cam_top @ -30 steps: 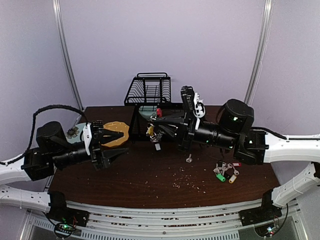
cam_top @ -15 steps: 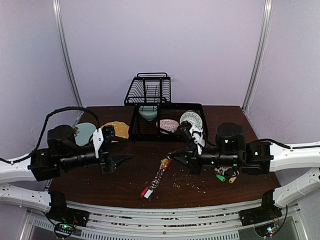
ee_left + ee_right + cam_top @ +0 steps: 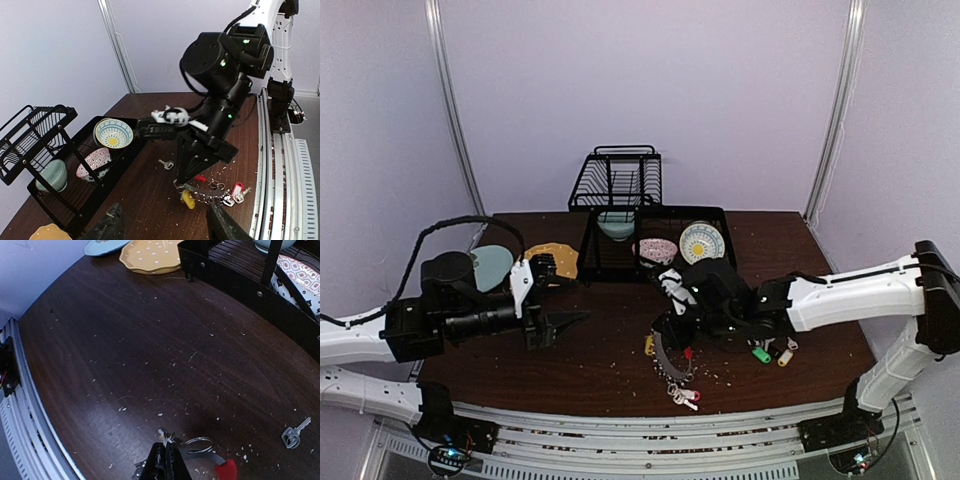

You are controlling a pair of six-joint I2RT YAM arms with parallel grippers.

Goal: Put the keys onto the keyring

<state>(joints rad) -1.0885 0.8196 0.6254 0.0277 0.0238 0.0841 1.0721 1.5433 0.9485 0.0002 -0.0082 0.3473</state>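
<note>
My right gripper (image 3: 663, 338) is low over the front middle of the table, shut on one end of the keyring (image 3: 670, 366). The keyring, a grey band with a red part, trails toward the front edge. Its keys (image 3: 682, 396), silver with red tags, lie on the wood. A yellow tag (image 3: 649, 346) hangs by the fingers. The left wrist view shows the keyring (image 3: 212, 190), keys (image 3: 231, 196) and yellow tag (image 3: 187, 199). In the right wrist view my gripper (image 3: 165, 460) pinches the ring's wire. My left gripper (image 3: 570, 322) is open and empty, left of the keyring.
A lone small key (image 3: 166, 164) lies behind the keyring. A bunch with green and yellow tags (image 3: 770, 351) lies to the right. A black dish rack (image 3: 588, 252) with bowls stands at the back. A yellow plate (image 3: 552, 262) and a blue plate (image 3: 492, 262) lie back left. Crumbs dot the wood.
My right arm has swung down from beside the rack to the front middle of the table, carrying the keyring; the keys now rest on the wood. My left gripper has shifted slightly right.
</note>
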